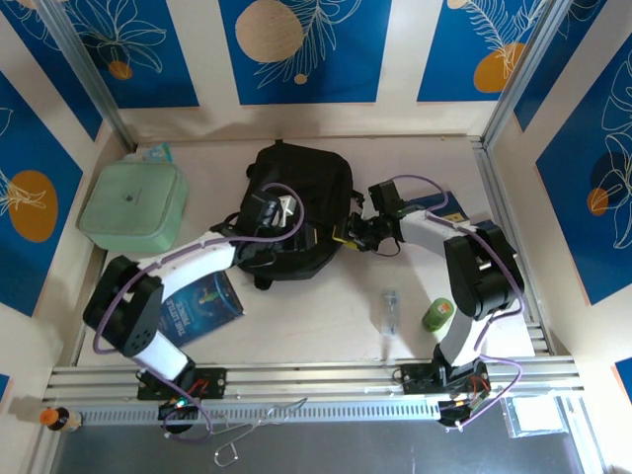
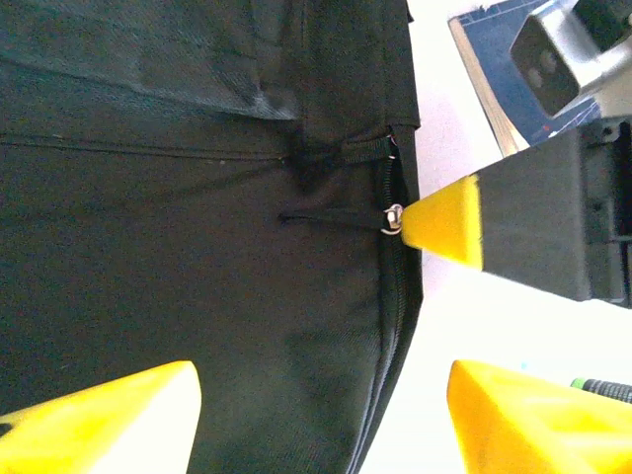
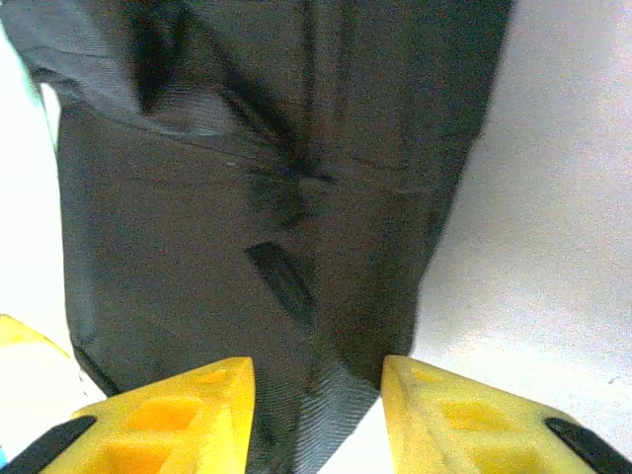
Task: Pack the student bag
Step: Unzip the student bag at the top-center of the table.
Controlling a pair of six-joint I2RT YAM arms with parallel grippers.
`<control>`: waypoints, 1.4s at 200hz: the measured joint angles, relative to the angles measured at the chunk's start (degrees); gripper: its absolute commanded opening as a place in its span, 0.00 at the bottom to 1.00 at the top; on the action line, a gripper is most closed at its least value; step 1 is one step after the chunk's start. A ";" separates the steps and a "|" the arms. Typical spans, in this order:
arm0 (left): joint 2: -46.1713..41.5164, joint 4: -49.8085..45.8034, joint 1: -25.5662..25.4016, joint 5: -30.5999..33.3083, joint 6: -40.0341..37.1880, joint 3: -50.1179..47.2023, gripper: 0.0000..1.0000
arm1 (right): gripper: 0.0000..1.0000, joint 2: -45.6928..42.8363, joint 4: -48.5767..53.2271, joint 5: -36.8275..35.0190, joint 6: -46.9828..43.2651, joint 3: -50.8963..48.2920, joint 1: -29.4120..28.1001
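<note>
The student bag (image 1: pixel 296 197) is a black fabric backpack lying flat in the middle of the table. My left gripper (image 1: pixel 294 235) hovers over its near right part, open, fingers (image 2: pixel 118 415) wide apart above the black cloth (image 2: pixel 197 247) and the side zip (image 2: pixel 393 326). My right gripper (image 1: pixel 348 235) is at the bag's right edge. In the left wrist view one of its yellow fingertips (image 2: pixel 444 222) touches the metal zip pull (image 2: pixel 393 218). Seen from the right wrist, my right gripper (image 3: pixel 318 415) stands open, with the bag's edge (image 3: pixel 326 395) between its fingers.
A pale green lidded container (image 1: pixel 133 205) sits at the back left. One blue book (image 1: pixel 204 302) lies under the left arm, another (image 1: pixel 449 207) under the right arm. A small clear bottle (image 1: pixel 390 311) and a green cylinder (image 1: pixel 437 314) lie at the front right.
</note>
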State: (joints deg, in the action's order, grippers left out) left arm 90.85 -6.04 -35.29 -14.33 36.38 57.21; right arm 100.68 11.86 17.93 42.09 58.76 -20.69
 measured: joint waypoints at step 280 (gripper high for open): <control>23.45 5.46 -1.79 -3.54 8.90 13.09 0.28 | 0.19 3.45 -15.06 2.93 7.52 -8.37 0.98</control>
State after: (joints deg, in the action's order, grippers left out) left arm 114.30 -0.58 -37.08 -17.87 45.28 70.30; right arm 104.14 -3.20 20.86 49.60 50.39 -19.70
